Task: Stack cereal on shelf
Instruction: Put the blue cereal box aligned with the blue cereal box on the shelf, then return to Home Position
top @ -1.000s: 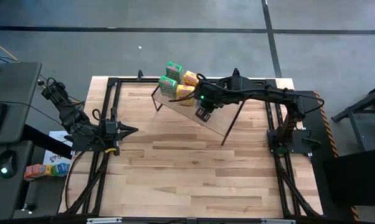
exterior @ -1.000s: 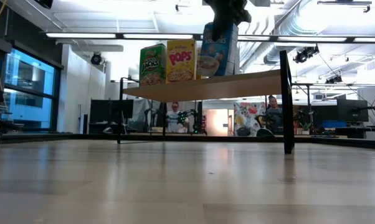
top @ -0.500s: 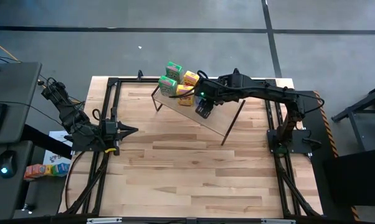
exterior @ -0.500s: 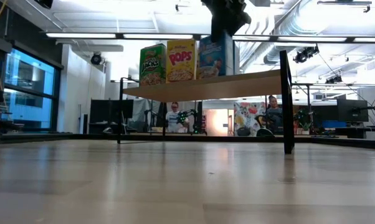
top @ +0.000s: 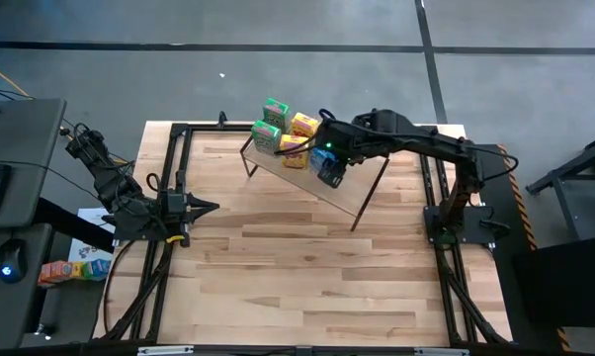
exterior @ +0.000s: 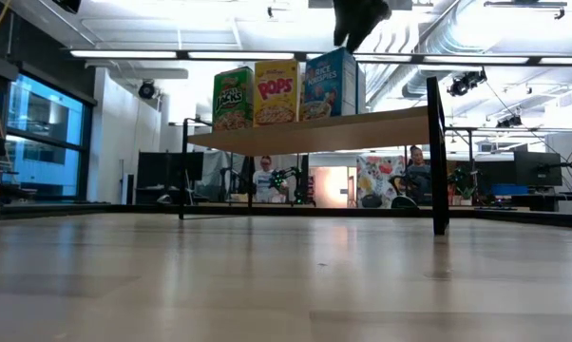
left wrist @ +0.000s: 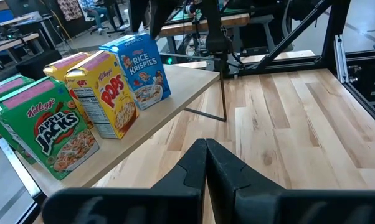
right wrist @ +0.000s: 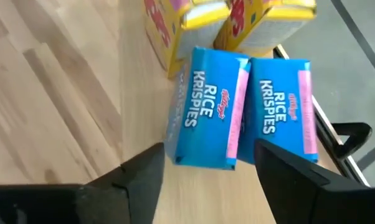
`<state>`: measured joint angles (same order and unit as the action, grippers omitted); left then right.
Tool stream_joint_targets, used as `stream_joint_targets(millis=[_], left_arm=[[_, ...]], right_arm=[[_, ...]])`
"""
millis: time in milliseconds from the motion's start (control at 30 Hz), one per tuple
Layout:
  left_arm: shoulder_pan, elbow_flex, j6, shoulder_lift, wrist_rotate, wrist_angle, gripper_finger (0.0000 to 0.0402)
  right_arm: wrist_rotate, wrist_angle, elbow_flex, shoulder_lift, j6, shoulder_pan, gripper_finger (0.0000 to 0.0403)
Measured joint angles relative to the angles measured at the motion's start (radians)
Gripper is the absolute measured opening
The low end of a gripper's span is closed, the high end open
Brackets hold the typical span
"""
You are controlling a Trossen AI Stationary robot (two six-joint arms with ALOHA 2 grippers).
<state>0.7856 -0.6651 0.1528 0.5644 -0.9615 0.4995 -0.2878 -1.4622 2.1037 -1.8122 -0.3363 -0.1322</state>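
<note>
right gripper (right wrist: 203, 168) hangs above the shelf (exterior: 362, 129), fingers (right wrist: 137, 177) spread wide and holding nothing; in the low view it (exterior: 357, 19) sits clear above the box tops, not touching them

directly below its open fingers: two blue rice krispies boxes side by side, tops up, the front blue box (right wrist: 209, 115) between the fingertips in the wrist view and the rear blue box (right wrist: 281, 112) touching it on the far side

just beyond the blue pair from the claw: two yellow pops boxes (right wrist: 175, 25), also side by side and standing, hard against the blue ones

furthest from the claw along the board: the green apple jacks boxes (left wrist: 47, 127), at the shelf's end

low view shows the front row upright on the board in order green (exterior: 233, 99), yellow (exterior: 276, 92), blue (exterior: 328, 84), edges touching or nearly so; rear row hidden behind them

high view: all boxes crowd the shelf end nearest the table's far edge, right arm reaching over them from the table's right side, blue box (top: 327, 166) just under the wrist

left gripper (left wrist: 206, 168) parked at the table's left side (top: 194, 208), well apart from the shelf, fingers closed together, empty, pointing toward the boxes

people seated in the room behind the table (exterior: 263, 177)
</note>
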Motion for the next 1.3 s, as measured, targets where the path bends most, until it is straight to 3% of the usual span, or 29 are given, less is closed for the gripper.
stream_joint_targets(millis=[233, 400, 533, 733, 900, 1033, 1200, 1300], left_arm=[[0.000, 0.000, 0.000, 0.000, 0.003, 0.007, 0.0000], [0.000, 0.000, 0.003, 0.002, 0.043, 0.017, 0.0000], [0.000, 0.000, -0.025, 0.003, 0.044, 0.011, 0.0000], [-0.020, 0.065, -0.237, -0.021, 0.030, -0.112, 0.0000], [-0.198, 0.193, -0.399, -0.055, 0.411, -0.366, 0.0000], [-0.406, 0.222, -0.369, -0.035, 0.622, -0.372, 0.0000], [-0.637, 0.255, -0.368, 0.034, 1.005, -0.405, 0.0000], [-0.713, 0.283, -0.357, 0.052, 1.111, -0.458, 0.0000]], right_arm=[[0.010, -0.098, 0.095, 0.003, -0.037, 0.058, 0.0232], [0.000, -0.103, 0.011, 0.062, -0.105, 0.171, 0.0216], [-0.027, -0.102, -0.167, 0.138, -0.193, 0.274, 0.0160], [0.073, 0.030, -0.554, 0.356, -0.391, 0.361, 0.0019], [0.104, 0.362, -0.851, 0.558, -0.415, 0.377, 0.0021], [0.098, 0.599, -1.016, 0.660, -0.338, 0.365, 0.0003], [0.078, 0.853, -1.164, 0.714, -0.192, 0.347, 0.0002], [0.083, 0.996, -1.258, 0.730, -0.138, 0.340, 0.0002]])
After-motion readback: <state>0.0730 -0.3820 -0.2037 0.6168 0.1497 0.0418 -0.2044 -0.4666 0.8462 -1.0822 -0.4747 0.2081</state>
